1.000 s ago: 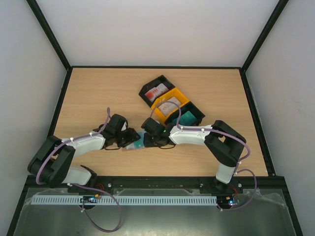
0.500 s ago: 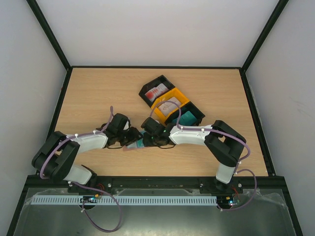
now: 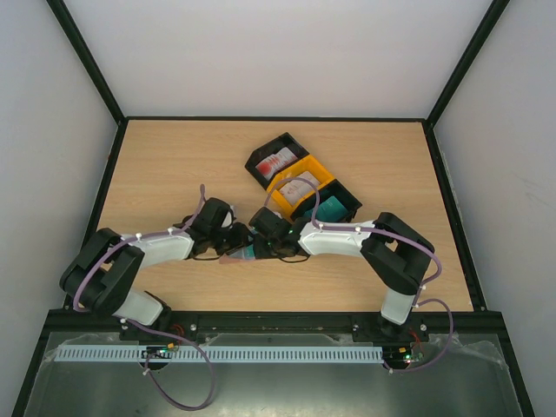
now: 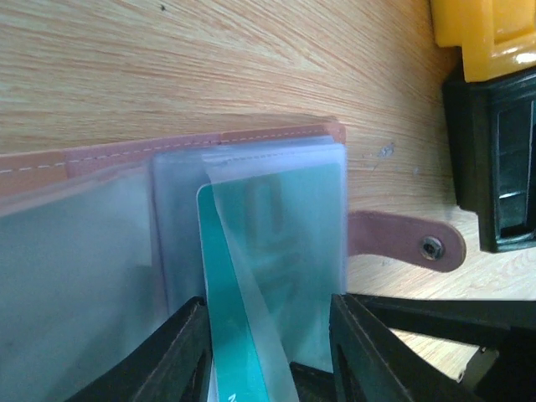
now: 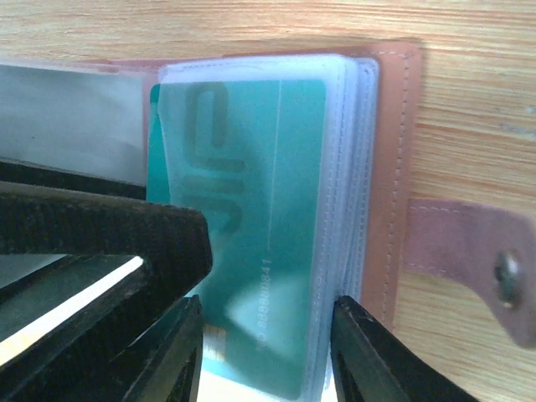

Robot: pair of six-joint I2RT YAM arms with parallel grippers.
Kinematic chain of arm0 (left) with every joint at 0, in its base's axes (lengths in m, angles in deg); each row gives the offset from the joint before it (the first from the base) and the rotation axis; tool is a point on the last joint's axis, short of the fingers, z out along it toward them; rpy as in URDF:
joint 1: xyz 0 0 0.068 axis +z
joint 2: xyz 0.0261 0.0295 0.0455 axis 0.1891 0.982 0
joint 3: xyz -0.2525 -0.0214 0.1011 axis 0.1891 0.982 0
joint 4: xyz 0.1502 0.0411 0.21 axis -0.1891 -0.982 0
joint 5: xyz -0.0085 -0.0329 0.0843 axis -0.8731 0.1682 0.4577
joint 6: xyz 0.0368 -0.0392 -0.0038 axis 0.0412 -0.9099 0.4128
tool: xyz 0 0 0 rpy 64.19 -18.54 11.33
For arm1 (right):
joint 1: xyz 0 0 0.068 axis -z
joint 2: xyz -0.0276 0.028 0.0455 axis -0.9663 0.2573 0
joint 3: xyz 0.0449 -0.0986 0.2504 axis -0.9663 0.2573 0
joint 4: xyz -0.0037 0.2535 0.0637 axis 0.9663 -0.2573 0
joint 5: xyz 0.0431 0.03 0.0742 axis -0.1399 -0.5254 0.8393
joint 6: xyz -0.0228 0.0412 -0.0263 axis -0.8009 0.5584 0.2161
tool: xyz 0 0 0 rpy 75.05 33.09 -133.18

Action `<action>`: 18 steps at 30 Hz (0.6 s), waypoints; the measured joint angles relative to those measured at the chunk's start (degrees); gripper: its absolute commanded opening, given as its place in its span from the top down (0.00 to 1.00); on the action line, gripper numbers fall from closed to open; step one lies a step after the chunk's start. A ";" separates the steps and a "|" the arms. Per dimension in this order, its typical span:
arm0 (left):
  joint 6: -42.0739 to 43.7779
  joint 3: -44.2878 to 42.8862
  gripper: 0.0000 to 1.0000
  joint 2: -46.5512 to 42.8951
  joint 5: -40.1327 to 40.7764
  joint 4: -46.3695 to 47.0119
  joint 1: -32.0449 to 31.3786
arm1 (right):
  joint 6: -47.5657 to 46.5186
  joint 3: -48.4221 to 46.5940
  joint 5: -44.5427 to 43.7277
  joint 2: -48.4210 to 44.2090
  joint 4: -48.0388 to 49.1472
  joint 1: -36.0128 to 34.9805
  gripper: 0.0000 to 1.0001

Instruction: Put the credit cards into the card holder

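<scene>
The brown card holder lies open on the table between my two grippers, its clear pockets facing up. A teal credit card sits mostly inside the top pocket, one long edge still outside the sleeve. My right gripper is part open across the card's near end, one finger also against the pocket stack. My left gripper stands open, a finger close on each side of the same card and sleeve. More credit cards lie in the trays: red-and-white, white, teal.
Three small trays stand in a diagonal row behind the holder: black, orange, black. The holder's strap with its snap lies flat toward them. A black frame rims the table.
My left arm has slid right, closer to the holder and the right gripper, and its fingers have narrowed. The right arm and the card holder have stayed put.
</scene>
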 measured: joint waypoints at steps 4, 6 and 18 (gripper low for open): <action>0.63 -0.07 0.50 -0.26 0.26 -0.98 -0.13 | -0.07 0.00 -1.86 -0.13 -1.11 0.00 0.54; 0.87 -0.07 0.49 -0.87 0.44 -1.86 -0.15 | 0.09 0.00 -3.13 -0.70 -1.73 0.00 0.52; 1.99 -0.79 0.75 -3.52 1.95 -5.99 -0.28 | 2.56 0.02 -7.43 -5.09 -2.62 0.02 0.53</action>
